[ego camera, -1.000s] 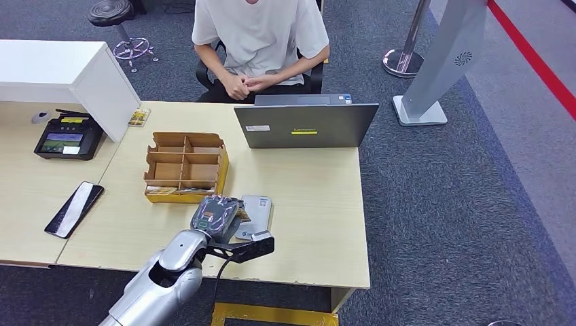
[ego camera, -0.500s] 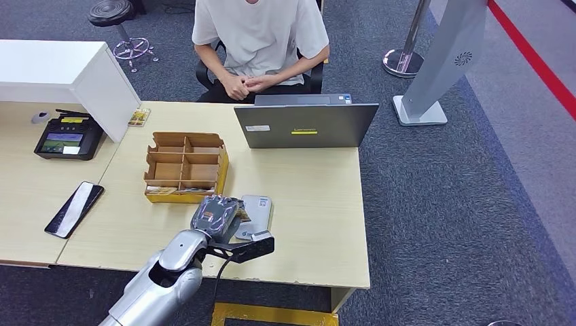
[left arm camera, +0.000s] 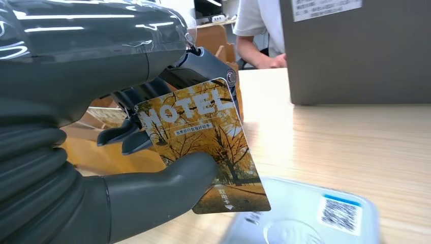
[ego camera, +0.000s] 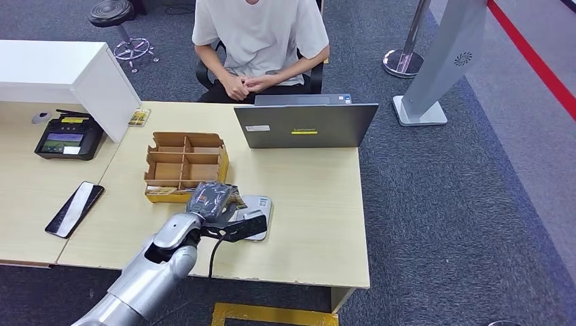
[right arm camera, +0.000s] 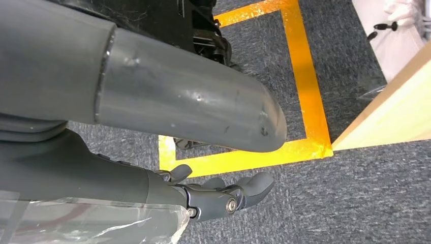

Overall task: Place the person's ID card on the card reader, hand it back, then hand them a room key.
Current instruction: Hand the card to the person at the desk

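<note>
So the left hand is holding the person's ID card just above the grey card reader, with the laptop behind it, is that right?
Not quite. The card in the left hand is a room key, printed HOTEL over yellow autumn trees, as the left wrist view shows. The rest holds: it sits just above the grey card reader, with the laptop behind it.

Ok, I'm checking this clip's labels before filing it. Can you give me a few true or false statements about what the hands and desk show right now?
1. The left hand holds a hotel key card. True.
2. The right hand holds a card. False: it hangs empty above the floor.
3. The laptop is folded flat. False: it stands open between the robot and the person.
4. A phone lies on the desk. True.
</note>
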`<state>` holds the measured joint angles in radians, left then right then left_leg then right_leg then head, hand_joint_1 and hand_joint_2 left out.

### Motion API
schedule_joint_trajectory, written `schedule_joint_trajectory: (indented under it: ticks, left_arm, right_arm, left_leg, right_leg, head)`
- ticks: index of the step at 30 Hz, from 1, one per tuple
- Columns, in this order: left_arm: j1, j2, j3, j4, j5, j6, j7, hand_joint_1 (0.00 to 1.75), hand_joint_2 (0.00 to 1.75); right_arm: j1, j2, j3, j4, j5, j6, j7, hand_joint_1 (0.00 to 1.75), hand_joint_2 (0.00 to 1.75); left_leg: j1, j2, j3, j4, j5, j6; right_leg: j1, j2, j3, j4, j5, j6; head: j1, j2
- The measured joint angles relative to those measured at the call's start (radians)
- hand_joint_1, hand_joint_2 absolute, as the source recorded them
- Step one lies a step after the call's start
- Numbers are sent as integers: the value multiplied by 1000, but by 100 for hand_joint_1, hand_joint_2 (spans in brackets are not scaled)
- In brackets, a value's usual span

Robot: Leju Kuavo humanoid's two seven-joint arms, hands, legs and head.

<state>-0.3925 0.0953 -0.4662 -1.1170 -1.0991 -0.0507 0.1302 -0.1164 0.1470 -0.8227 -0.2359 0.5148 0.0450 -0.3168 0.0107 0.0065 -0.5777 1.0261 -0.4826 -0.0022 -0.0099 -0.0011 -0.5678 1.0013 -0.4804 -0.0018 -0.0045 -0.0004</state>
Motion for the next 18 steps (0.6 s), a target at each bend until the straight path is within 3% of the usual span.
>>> schedule_joint_trajectory:
  ticks: [9, 11, 14, 18]
  left_arm:
    - [-11, 0, 3, 34, -11, 13, -1, 175, 175]
    - [-6, 0, 5, 26, -65, 80, 9, 175, 175]
    - [4, -1, 30, -48, -184, 256, 27, 175, 175]
    - [15, -4, 71, -146, -234, 310, 19, 175, 175]
  right_arm:
    - [-1, 1, 1, 2, 3, 0, 1, 0, 0]
    - [-1, 2, 1, 2, 3, 0, 1, 0, 0]
    - [1, 3, 1, 2, 5, -1, -3, 0, 0]
    - [2, 6, 1, 4, 8, -3, -5, 0, 0]
  left_leg:
    - [0, 0, -1, 0, 0, 0]
    - [0, 0, -1, 0, 0, 0]
    - [0, -1, -1, 0, 0, 0]
    - [0, 0, -1, 0, 0, 0]
  right_leg:
    - [0, 0, 0, 0, 0, 0]
    - [0, 0, 0, 0, 0, 0]
    - [0, -1, 0, 0, 0, 0]
    - [0, -1, 0, 0, 0, 0]
  head:
    - [0, 0]
    - [0, 0]
    - [0, 0]
    - [0, 0]
